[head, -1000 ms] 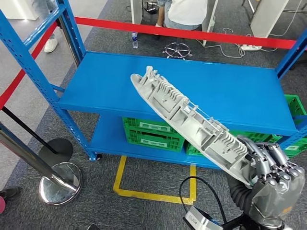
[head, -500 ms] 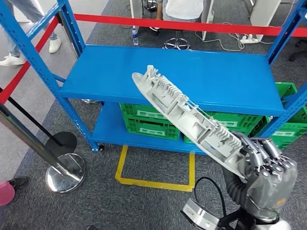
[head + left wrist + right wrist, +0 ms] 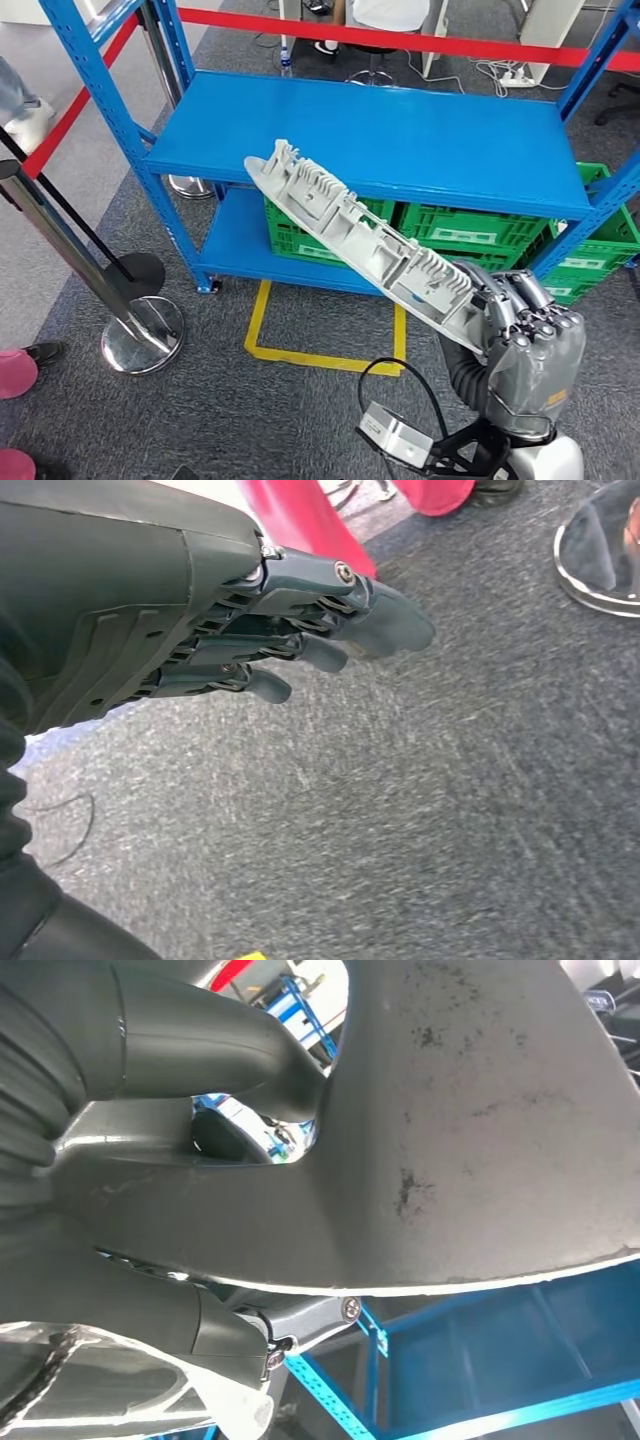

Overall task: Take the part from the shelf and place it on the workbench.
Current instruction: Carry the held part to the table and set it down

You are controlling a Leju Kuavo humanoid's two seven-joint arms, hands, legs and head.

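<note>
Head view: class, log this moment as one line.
right hand: holds part | left hand: empty | shelf: bare

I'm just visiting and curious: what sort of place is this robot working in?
Probably a workshop or factory test area: a blue steel shelf with green crates beneath, a red barrier tape, and a long grey plastic part in the robot's right hand.

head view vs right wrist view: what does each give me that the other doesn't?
Head view alone: the ribbed upper face of the grey part along its full length, the green crates on the lower shelf level, the yellow floor marking and the stanchion base. Right wrist view alone: the part's smooth, scuffed underside, close up. Both: the right hand holding the part, with the blue shelf beyond.
</note>
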